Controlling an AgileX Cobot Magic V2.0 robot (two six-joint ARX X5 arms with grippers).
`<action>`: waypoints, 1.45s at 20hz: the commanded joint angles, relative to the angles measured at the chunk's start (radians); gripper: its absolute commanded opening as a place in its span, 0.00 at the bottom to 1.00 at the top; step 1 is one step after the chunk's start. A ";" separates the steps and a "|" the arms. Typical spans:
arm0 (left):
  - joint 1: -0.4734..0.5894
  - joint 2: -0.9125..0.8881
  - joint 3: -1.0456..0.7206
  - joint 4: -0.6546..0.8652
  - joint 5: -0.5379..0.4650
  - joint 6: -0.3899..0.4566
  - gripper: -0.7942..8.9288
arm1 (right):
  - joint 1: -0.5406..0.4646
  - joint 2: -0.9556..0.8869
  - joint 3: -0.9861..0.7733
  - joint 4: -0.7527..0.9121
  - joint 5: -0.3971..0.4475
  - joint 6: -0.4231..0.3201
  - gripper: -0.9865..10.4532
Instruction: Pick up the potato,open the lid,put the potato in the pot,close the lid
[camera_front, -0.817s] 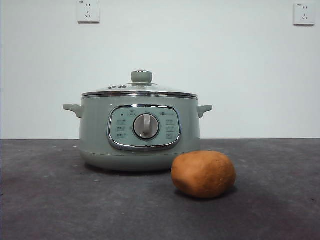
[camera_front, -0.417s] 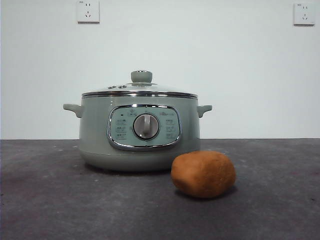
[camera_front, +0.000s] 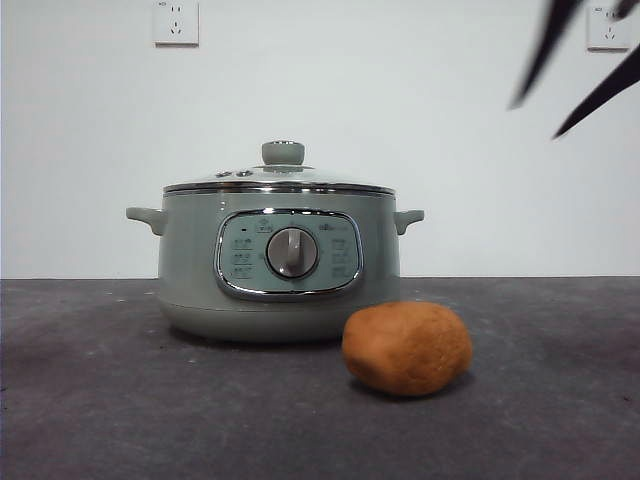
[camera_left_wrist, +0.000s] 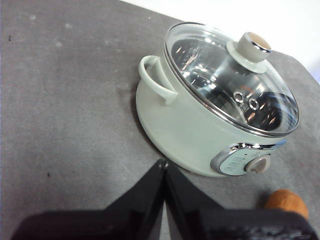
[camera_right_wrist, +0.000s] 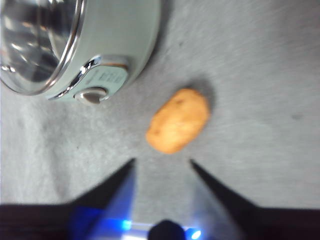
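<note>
The orange-brown potato (camera_front: 407, 347) lies on the dark table just in front of the pot's right side; it also shows as potato (camera_right_wrist: 178, 120) and potato (camera_left_wrist: 286, 202). The sage-green pot (camera_front: 279, 262) stands mid-table with its glass lid (camera_front: 280, 180) closed on it, knob (camera_left_wrist: 254, 45) up. My right gripper (camera_front: 575, 75) comes in open at the top right, high above the potato; in its wrist view the right gripper (camera_right_wrist: 162, 162) has nothing between its jaws and the potato lies just beyond them. My left gripper (camera_left_wrist: 163, 164) is shut, hovering beside the pot (camera_left_wrist: 200, 132).
The dark grey table (camera_front: 100, 400) stretches on both sides of the pot. A white wall with two sockets (camera_front: 176, 22) stands behind. The pot's side handle (camera_left_wrist: 156, 79) sticks out toward my left gripper.
The right gripper's two black jaws have come into the front view at the top right corner. Pot, lid and potato have not moved.
</note>
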 joint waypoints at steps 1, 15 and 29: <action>-0.004 0.006 0.002 0.027 0.005 0.033 0.08 | 0.063 0.085 0.006 0.058 0.010 0.112 0.40; -0.005 0.041 0.008 0.029 0.161 0.139 0.08 | 0.154 0.456 0.007 0.173 0.078 0.391 0.53; -0.005 0.068 0.008 0.029 0.161 0.139 0.08 | 0.151 0.547 0.007 0.145 0.139 0.393 0.26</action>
